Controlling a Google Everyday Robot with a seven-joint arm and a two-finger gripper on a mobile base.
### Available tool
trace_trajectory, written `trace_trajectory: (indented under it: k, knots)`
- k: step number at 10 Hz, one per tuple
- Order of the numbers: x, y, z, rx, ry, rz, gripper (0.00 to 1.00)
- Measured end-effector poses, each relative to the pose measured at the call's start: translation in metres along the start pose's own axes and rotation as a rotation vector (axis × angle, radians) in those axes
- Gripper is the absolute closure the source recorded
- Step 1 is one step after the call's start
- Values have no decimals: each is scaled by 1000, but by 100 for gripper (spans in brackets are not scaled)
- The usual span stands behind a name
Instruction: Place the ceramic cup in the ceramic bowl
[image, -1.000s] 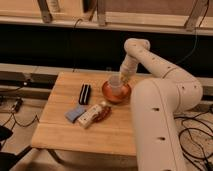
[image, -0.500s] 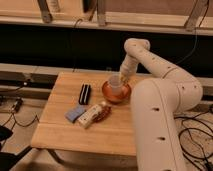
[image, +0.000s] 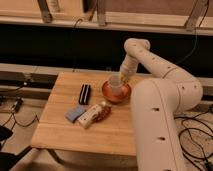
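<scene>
Behind the scene runs a dark wall with pale horizontal rails, and in front of it stands a light wooden table (image: 60, 131) with cables trailing on the floor at both sides. On the far right part of the table sits the shallow round orange-red ceramic bowl (image: 116, 95), and inside it stands the small pale whitish tapered ceramic cup (image: 116, 84), upright, its rim above the bowl's edge. The white robot arm (image: 155, 65) bends over from the right and comes down toward the bowl; its gripper (image: 123, 76) sits right at the cup's upper right side, just above the bowl's far rim, so close that contact with the cup cannot be ruled in or out, and I cannot tell whether it grasps the cup or has let go. Left of the bowl, apart from it, lies a flat black rectangular object (image: 85, 93). Nearer the front lie a small blue-grey pad (image: 75, 113) and, touching its right side, a brown-and-white packet (image: 95, 113), just in front of the bowl. Compared with half a second and one second ago, arm, cup, bowl and the other items sit in the same places.
</scene>
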Motion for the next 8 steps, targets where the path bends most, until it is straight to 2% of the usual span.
trace_trajectory:
  k: [3,8]
  knots:
    - [0,0,0,0,0,0,22]
    - [-1,0,0,-1,-2,0,20]
